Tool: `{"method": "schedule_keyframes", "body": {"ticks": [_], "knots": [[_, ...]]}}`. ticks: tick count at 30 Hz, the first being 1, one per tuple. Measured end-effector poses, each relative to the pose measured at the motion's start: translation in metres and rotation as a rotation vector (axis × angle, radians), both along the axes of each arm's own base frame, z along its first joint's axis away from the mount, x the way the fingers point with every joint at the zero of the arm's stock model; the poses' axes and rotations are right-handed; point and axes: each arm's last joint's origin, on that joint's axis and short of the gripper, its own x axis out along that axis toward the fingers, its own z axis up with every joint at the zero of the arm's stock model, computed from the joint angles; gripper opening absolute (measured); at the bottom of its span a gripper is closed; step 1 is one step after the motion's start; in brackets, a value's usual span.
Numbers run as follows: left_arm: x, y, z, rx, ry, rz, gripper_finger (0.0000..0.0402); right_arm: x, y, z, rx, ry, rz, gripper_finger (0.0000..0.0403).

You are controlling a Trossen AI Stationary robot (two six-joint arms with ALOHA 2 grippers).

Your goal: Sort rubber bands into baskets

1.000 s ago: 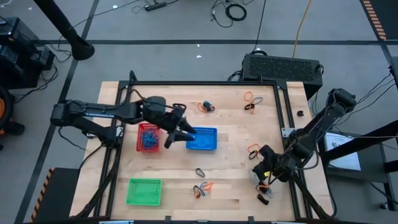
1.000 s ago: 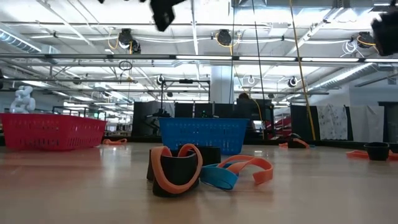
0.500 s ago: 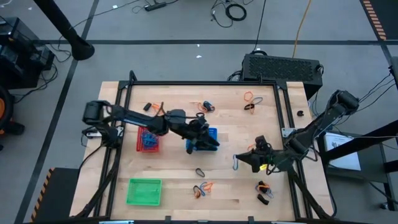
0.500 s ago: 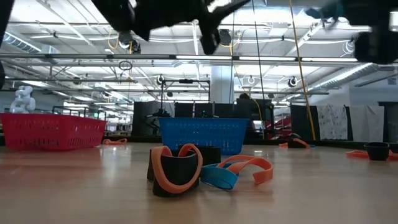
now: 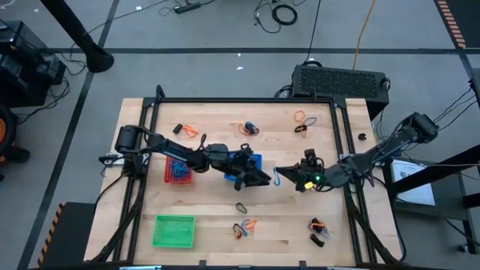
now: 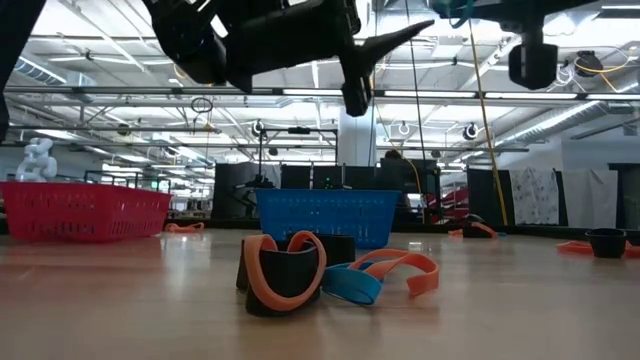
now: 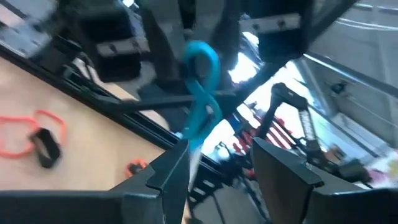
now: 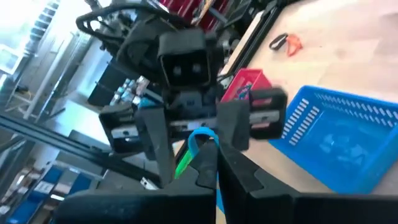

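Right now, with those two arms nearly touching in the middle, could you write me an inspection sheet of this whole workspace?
Surface: wooden table in a black frame.
Job's things: red basket, blue basket and green basket; loose rubber bands lie scattered.
Clutter: nothing seen.
Grippers: left gripper, jaws open, meets the right gripper mid-table; the right is shut on a blue rubber band that hangs just in front of the left's open jaws.
Cables: black and orange cables on the floor beyond the table.
Surroundings: black box behind the table; the low view shows a large hall.
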Motion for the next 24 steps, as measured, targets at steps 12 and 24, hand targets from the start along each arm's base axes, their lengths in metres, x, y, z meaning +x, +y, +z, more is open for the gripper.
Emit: {"method": "schedule_keyframes", "body": {"ticks": [12, 24], "knots": [[0.004, -0.002, 0.008, 0.069, -0.054, 0.073, 0.0176, 0.006, -0.013, 0.000, 0.014, 0.006, -0.016, 0.0000], [0.008, -0.002, 0.001, 0.112, 0.045, 0.179, 0.0176, 0.007, -0.016, -0.001, 0.018, 0.010, -0.014, 0.0000]]}}
